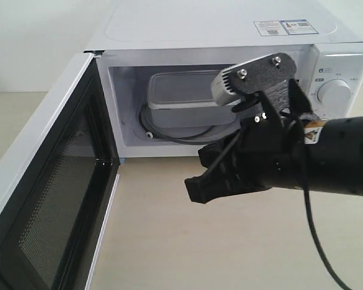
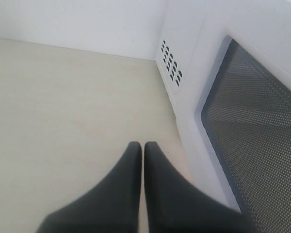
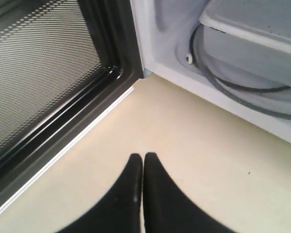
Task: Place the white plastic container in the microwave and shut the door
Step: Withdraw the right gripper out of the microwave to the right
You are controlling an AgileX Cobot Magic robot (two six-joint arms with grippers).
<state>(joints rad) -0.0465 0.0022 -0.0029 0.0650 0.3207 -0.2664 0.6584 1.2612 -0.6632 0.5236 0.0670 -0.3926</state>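
The white plastic container point(image 1: 181, 90) lies inside the microwave point(image 1: 218, 24) on the glass turntable point(image 1: 169, 134); the right wrist view shows the container point(image 3: 262, 29) in the cavity too. The door point(image 1: 54, 199) stands swung wide open at the left. My right gripper point(image 1: 196, 188) hovers above the table in front of the opening, shut and empty point(image 3: 143, 156), apart from the container. My left gripper point(image 2: 143, 144) is shut and empty, close to the outer face of the door point(image 2: 262, 136); the exterior view does not show it.
A round dial point(image 1: 334, 92) sits on the microwave's right panel, just clear of my right arm. Vent holes point(image 2: 170, 66) mark the microwave's side wall. Beige tabletop point(image 1: 169, 241) stretches in front of the opening, between the open door and my right arm.
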